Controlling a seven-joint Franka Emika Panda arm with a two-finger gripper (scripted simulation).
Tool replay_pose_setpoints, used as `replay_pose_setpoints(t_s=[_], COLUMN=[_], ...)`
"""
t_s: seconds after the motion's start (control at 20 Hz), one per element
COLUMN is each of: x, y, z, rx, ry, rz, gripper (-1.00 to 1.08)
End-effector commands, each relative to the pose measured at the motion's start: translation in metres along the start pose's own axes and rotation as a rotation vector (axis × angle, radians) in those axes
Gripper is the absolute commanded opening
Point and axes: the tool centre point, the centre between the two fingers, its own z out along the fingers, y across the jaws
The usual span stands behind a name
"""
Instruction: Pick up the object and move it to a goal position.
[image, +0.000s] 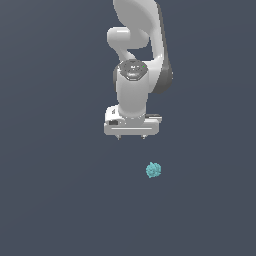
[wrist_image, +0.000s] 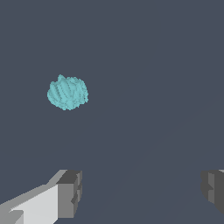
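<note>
One arm, one ball

The gripper (image: 131, 136) hung with jaws spread wide, empty, apart from the single teal ball (image: 153, 170).
</note>
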Motion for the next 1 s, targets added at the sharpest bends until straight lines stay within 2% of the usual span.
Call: replay_pose_setpoints(t_s=[0.0, 0.45, 0.95], x=[0.0, -0.008, -0.005], y=[0.0, -0.003, -0.005], z=[0.0, 0.014, 0.015], rx=[0.0, -0.03, -0.03], ry=[0.0, -0.029, -0.028], rz=[0.0, -0.04, -0.012], gripper=[1.0, 1.0, 1.0])
